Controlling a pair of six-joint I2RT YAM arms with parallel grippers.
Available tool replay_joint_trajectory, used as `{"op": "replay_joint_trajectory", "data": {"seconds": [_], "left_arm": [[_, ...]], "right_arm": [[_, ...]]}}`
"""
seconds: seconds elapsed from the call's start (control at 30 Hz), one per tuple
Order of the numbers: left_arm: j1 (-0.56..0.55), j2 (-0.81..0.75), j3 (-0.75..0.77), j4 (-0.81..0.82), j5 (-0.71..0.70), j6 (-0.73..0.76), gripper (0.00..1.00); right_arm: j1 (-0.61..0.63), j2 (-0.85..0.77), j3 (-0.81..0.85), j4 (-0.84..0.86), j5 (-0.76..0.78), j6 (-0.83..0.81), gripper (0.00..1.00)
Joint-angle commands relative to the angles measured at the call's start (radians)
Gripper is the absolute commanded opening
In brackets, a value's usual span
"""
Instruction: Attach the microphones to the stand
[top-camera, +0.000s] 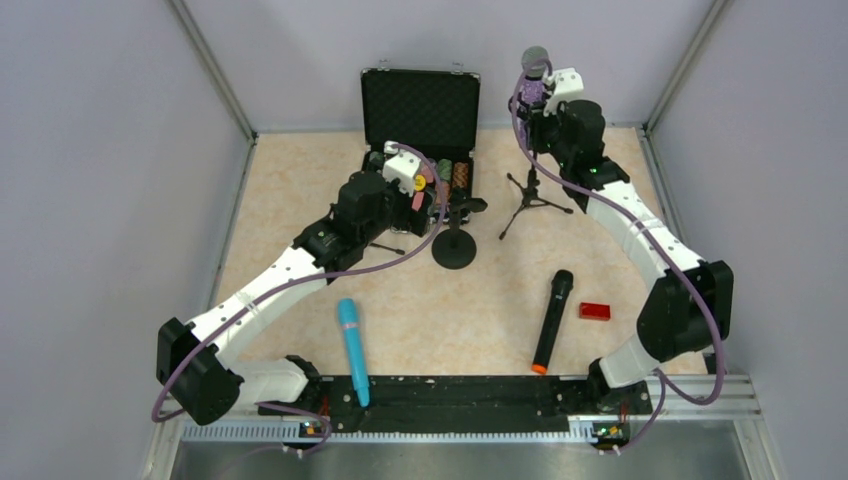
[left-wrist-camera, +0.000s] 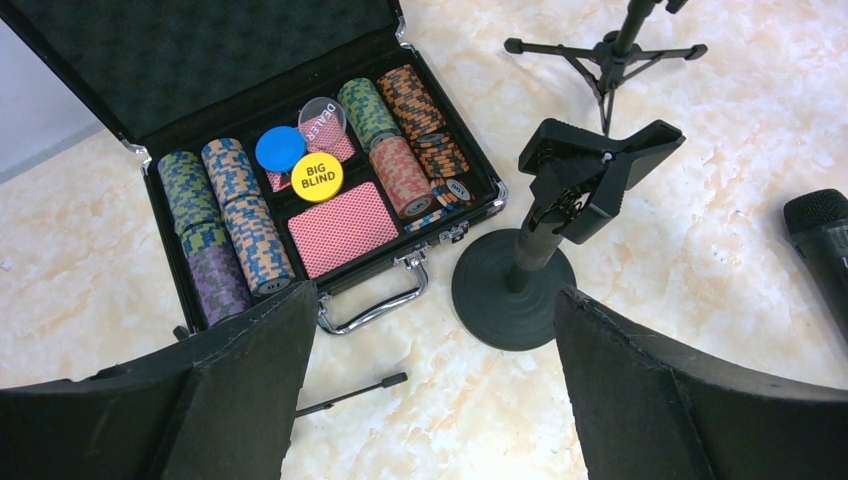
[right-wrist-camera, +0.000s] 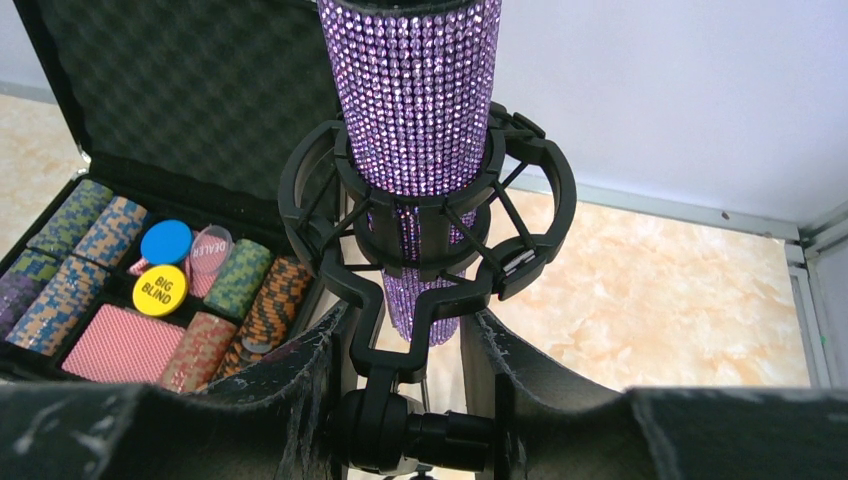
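Purple microphone seated in mount; left hand spread.

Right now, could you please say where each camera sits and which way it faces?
Top external: above and behind the arms, looking down on the table; both arms show.
Left wrist: on that arm, looking down past its open end effector at the clip stand and chip case.
Right wrist: on that arm, facing the purple microphone in its shock mount, end effector flanking it.
Shared: both wrists see the chip case.
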Motion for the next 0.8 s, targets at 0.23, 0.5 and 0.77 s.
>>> {"op": "replay_joint_trajectory", "data": {"seconds": [0.23,0.5,0.77], "left_arm": [[-0.003,-0.006,0.01,0.047,0.013,-0.006,0.91],[-0.005,-0.002,0.008,0.048,0.004,-0.007,0.91],[-0.005,0.003,0.007,0.047,-0.003,-0.006,0.91]], "right_arm": [[-0.04,0.05,0.156,0.234,-0.083,0.048,0.0],[-0.065,0.107,0.252,0.242,-0.118,0.054,0.0],[-0.087,0.183,0.285,0.298,-0.152,0.076,0.0]]}}
